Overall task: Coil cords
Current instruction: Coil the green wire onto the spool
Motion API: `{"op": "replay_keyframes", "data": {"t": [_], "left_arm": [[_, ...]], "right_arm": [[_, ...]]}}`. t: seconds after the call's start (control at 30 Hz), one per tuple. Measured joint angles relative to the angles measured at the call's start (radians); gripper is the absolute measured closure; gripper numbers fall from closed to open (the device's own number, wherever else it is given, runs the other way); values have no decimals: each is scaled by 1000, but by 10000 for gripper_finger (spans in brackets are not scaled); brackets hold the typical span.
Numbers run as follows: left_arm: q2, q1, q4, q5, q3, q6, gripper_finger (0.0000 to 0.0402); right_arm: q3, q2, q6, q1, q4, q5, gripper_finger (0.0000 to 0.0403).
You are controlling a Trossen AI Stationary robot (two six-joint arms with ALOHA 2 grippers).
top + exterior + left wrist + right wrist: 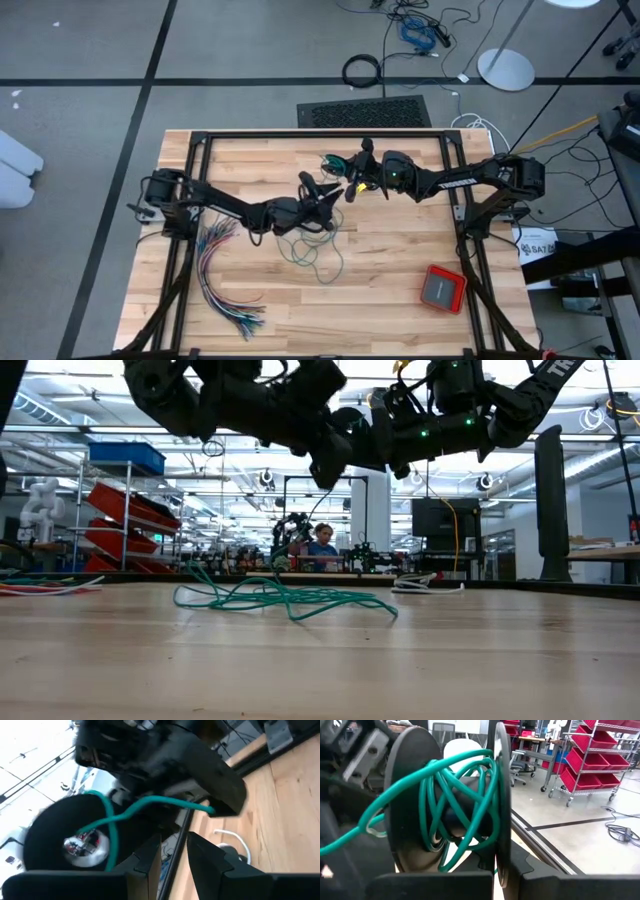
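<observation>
A black spool [445,805] hangs above the middle of the table with the teal-green cord [470,795] wound loosely round its hub. My right gripper [506,880] is shut on it. The rest of the teal cord [280,598] lies in slack loops [315,255] on the table below. My left gripper [174,852] stands open just beside the spool [55,830], level with it. A teal strand [150,802] runs past in front of its fingertips, and nothing shows between them. A white cord end [430,585] lies farther back on the table. My right gripper pinches the rim of one spool flange [501,855] between its two fingers. The fingers come in level from the table's right side. The spool is lifted clear of the table, its flanges upright and its hub level.
A fanned bundle of many-coloured wires [225,285] lies at the table's near left. A red box [443,288] sits at the near right. A black frame rail [320,135] runs along the far edge. Bare wood lies along the near edge.
</observation>
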Motion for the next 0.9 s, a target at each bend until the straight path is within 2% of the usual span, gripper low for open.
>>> {"op": "replay_keyframes", "data": {"t": [0.2,0.37,0.6,0.9], "left_arm": [[30,-7,5,-20,21,13,300],[22,-36,86,-146,21,121,300],[22,-87,105,-144,21,145,300],[22,-100,122,-220,21,206,300]], "right_arm": [[0,0,-1,0,-1,-18,403],[0,0,-7,0,-8,-18,403],[0,0,-17,0,-8,-18,403],[0,0,-17,0,-9,-18,403]]}}
